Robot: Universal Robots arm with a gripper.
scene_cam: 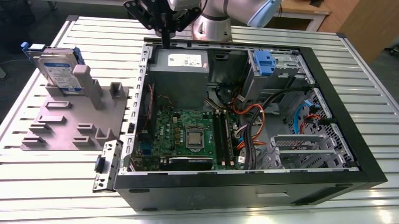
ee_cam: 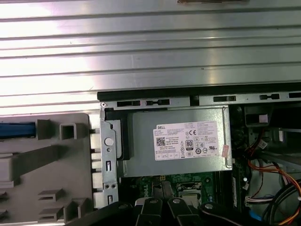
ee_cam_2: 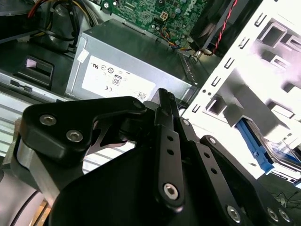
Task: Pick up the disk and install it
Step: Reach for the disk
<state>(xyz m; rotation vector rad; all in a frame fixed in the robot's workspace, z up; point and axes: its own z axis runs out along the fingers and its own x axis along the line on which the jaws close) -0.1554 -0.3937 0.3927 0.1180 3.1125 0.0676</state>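
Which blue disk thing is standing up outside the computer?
The disk standing upright in the grey rack at the exterior view's left. The other blue carrier sits inside the computer case, next to the grey power supply.

We saw a table (scene_cam: pixel 56 186) topped with ribbed silver metal slats (ee_cam: pixel 141 42) that ran from the exterior view's left to its right. Bright light glared off them in the first wrist view, whitening several. Beyond the table's far edge stood a light wooden desk (scene_cam: pixel 303 10) on pale legs. Past the table's far corner rose a brown wooden panel (scene_cam: pixel 367 28). Off the table's side, at the exterior view's left, lay a dark floor (scene_cam: pixel 14 100).
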